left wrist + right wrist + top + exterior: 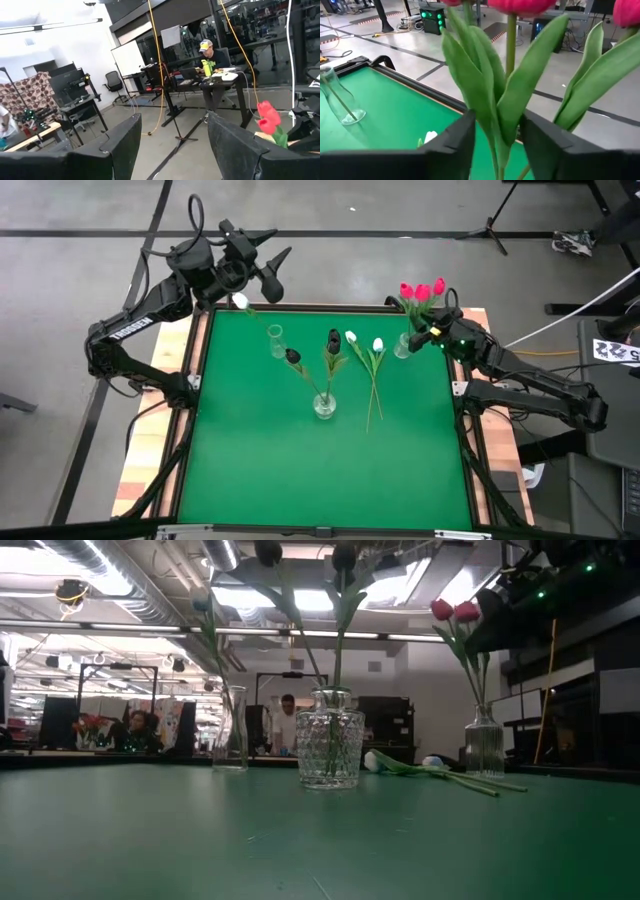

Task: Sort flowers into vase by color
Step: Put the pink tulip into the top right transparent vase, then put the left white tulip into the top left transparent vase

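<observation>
Three vases (325, 406) on table (260, 470); two tulips (372, 370) lying between.

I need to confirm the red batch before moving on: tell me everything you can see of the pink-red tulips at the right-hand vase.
The three pink-red tulips stand together in the small clear glass vase near the table's far right edge. They look artificial: closed bud heads, thin green stems, long pointed leaves. They lean slightly outward. The right end effector sits at their stems, its fingers on either side of a stem and leaves.

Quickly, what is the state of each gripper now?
Left gripper: open, holding nothing, raised beyond the table's far left corner.
Right gripper: open around the pink tulip stems at their vase.
</observation>
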